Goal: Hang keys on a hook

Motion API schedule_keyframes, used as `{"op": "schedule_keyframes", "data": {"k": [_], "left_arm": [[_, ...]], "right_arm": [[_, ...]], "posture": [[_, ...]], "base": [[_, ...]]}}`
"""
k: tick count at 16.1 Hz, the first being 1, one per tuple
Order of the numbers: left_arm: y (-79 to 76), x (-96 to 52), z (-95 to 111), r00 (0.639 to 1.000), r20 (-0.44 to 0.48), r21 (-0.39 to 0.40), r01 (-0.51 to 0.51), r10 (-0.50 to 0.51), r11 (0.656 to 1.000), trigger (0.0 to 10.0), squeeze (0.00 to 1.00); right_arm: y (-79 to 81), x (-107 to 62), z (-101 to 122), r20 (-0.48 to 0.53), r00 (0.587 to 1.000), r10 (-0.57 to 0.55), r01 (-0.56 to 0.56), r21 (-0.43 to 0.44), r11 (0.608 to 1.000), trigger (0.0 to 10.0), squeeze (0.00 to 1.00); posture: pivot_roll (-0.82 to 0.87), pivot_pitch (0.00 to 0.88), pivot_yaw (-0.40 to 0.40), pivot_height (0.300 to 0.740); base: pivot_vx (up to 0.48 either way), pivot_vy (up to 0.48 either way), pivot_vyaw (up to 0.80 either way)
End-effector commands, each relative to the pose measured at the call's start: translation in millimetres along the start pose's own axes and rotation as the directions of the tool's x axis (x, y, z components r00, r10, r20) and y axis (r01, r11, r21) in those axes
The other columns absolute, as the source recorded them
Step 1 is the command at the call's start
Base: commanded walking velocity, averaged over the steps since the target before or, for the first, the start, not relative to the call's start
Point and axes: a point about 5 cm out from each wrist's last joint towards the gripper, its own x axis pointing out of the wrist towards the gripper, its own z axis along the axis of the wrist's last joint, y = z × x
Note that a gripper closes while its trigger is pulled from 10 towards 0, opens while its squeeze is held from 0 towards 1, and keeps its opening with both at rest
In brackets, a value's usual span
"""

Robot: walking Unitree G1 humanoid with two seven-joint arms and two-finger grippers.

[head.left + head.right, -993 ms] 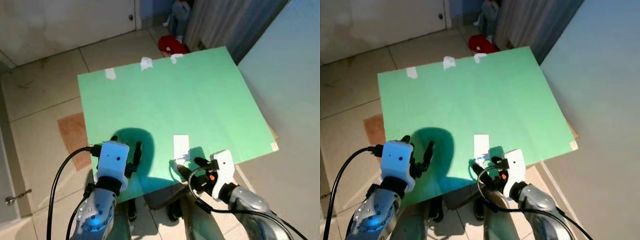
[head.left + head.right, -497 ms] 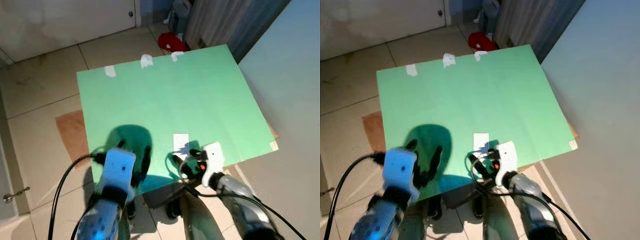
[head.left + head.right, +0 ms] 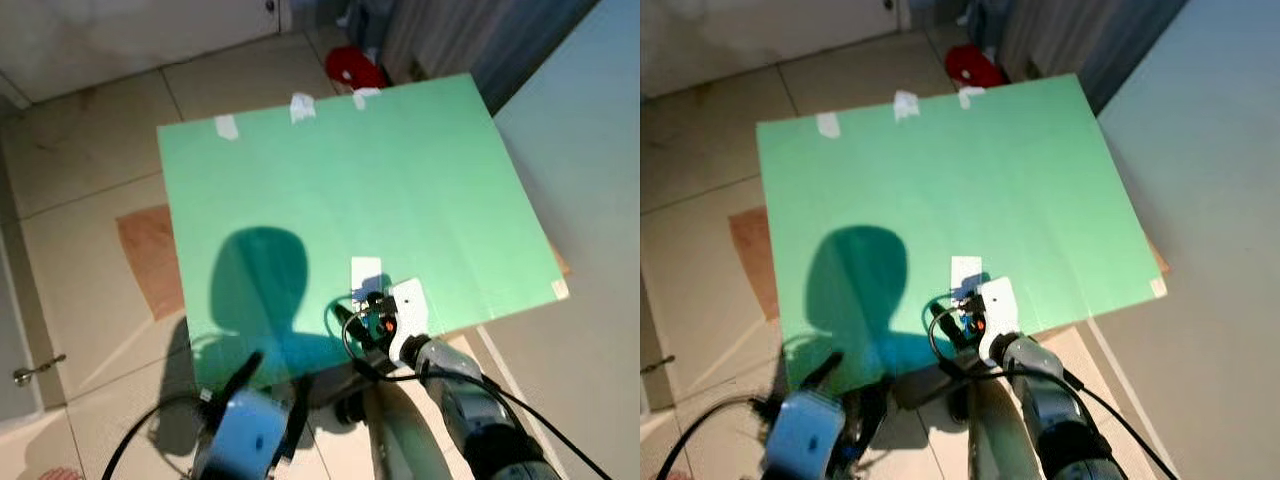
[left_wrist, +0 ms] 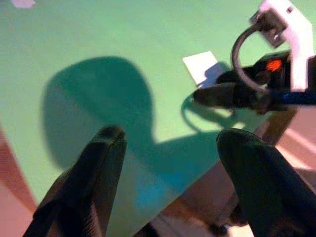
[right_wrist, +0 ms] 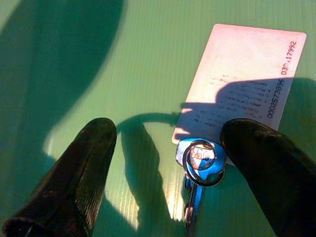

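The keys lie flat on the green counter, a blue-headed key on a metal ring, touching the near edge of a white card printed with numbers. We're right on top of them: the right gripper hovers with its two black fingers spread wide, one on each side, and the keys sit closer to one finger than the other. So we judge this as the pick-up step, the grasp not yet made.

From the head camera, keys and card are near the counter's front edge, with the right gripper reaching over them. The left gripper is raised by that front edge, fingers apart and holding nothing.

Next we'd call for a drop onto the surface, centring on the ring, then a close that catches the ring or key head and leaves the card behind. The keys lie flat, so the fingertips must get right down. We can't spot a hook from here, so it has to be found after the lift.
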Motion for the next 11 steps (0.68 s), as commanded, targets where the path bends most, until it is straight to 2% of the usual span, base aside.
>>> {"op": "schedule_keyframes", "data": {"k": [1, 2, 5, 9, 11], "left_arm": [[-4.4, -7.2, -7.8, 1.0, -0.003, 0.015, -0.014, 0.014, 1.0, 10.0, 0.0], [-3.1, -12.4, -16.8, 0.999, 0.001, 0.074, -0.049, 0.05, 0.996, 10.0, 0.0], [-6.2, -16.7, -21.5, 0.997, 0.026, 0.102, -0.071, 0.068, 0.992, 10.0, 0.0], [-5.6, -14.8, -22.7, 0.991, 0.063, 0.099, -0.121, 0.116, 0.988, 10.0, 0.0], [-7.7, -12.7, -19.0, 0.99, 0.085, 0.069, -0.12, 0.114, 0.99, 10.0, 0.0]], "right_arm": [[-3.9, -7.6, -18.3, -0.057, 0.998, -0.033, 0.035, 0.026, 0.999, 10.0, 0.0], [-6.5, -5.8, -15.5, -0.045, 0.998, -0.039, 0.04, 0.01, 0.999, 10.0, 0.0], [-10.6, -4.8, -14.2, -0.039, 0.998, -0.045, 0.045, -0.016, 0.999, 10.0, 0.0], [-14.9, -9.2, -21.2, -0.06, 0.997, -0.058, 0.056, -0.038, 0.998, 10.0, 0.0], [-18.5, -13.3, -25.9, -0.071, 0.994, -0.081, 0.078, -0.037, 0.996, 10.0, 0.0]], "posture": [[0.13, 0.478, -0.109, 0.736], [0.12, 0.478, -0.116, 0.736], [0.11, 0.484, -0.124, 0.736], [0.1, 0.486, -0.131, 0.736], [0.1, 0.484, -0.129, 0.736]], "base": [[0.0, 0.0, 0.0], [0.0, 0.0, 0.0], [0.0, 0.0, 0.0], [0.0, 0.0, 0.0], [0.0, 0.0, 0.0]]}}
